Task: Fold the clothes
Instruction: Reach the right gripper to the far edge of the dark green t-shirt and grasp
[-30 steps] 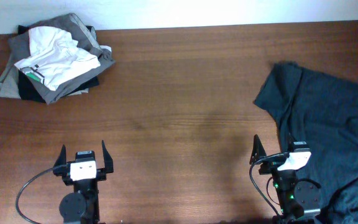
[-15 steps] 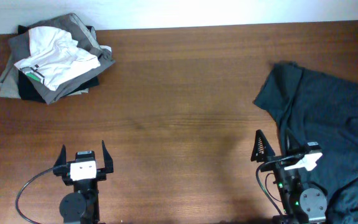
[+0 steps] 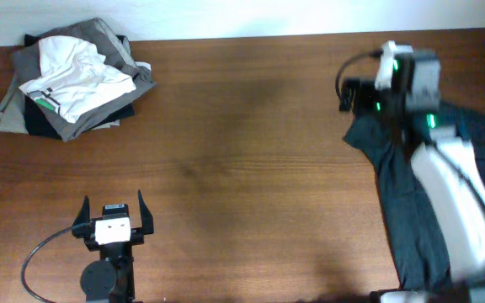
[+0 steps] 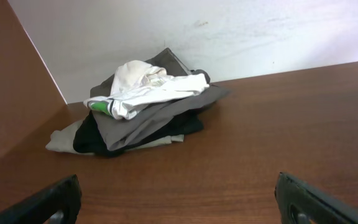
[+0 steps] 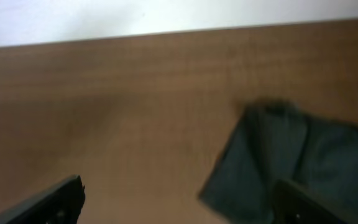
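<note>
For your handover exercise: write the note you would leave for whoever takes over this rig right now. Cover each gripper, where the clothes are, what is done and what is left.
Left gripper: open, empty, at the near left of the table.
Right gripper: open, empty, arm stretched to the far right, above the T-shirt's left corner.
T-shirt: lies spread and rumpled at the table's right side, partly out of view, not gripped.
Pile of other clothes: far left corner.
Done: no fold visible.
Left: grasp the T-shirt, spread it, fold it.

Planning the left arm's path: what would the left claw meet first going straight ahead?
The left claw would likely reach the pile of folded clothes across bare table; depth is unclear.
</note>
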Robot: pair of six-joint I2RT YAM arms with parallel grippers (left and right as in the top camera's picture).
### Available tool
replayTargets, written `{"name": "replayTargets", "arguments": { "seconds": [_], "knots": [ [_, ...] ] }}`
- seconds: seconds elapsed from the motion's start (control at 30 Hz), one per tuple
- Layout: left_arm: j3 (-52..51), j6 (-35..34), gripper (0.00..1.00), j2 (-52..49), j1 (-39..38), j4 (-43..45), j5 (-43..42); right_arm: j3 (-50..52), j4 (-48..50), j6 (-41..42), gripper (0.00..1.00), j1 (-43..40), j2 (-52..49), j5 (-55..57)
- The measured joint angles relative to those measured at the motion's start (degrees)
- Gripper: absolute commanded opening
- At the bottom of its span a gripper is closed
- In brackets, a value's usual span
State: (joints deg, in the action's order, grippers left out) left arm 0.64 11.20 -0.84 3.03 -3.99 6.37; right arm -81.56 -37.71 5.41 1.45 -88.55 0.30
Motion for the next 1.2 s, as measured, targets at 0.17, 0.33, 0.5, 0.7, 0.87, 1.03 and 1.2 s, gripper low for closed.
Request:
{"name": "replayTargets", "arguments": {
  "seconds": [0.17,0.33,0.5,0.7,0.87,1.03,1.2],
  "knots": [
    [0.0,-0.02,0.99,0.04,0.0,-0.02,0.0,-14.95,-6.56,-1.46,0.94,-3.04,-15.17,0.57],
    [0.0,0.0,0.99,0.04,0.0,-0.02,0.0,-15.47,-14.08,-1.66,0.92,-6.67,-23.04,0.37],
    [0.0,0.0,0.99,0.04,0.0,-0.02,0.0,-15.47,-19.08,-1.09,0.92,-6.6,-29.29,-2.47],
    [0.0,0.0,0.99,0.04,0.0,0.0,0.0,-15.47,-21.14,1.05,0.86,-5.51,-33.9,-5.77],
    [0.0,-0.02,0.99,0.04,0.0,-0.02,0.0,-15.47,-19.76,2.36,0.85,-3.69,-37.88,-6.01],
    [0.0,-0.02,0.99,0.04,0.0,-0.02,0.0,-15.47,-18.51,3.23,0.83,-3.85,-38.1,-3.52],
    [0.0,0.0,0.99,0.04,0.0,-0.02,0.0,-15.47,-18.47,3.39,0.73,-4.68,-39.21,-3.15]
  ]
}}
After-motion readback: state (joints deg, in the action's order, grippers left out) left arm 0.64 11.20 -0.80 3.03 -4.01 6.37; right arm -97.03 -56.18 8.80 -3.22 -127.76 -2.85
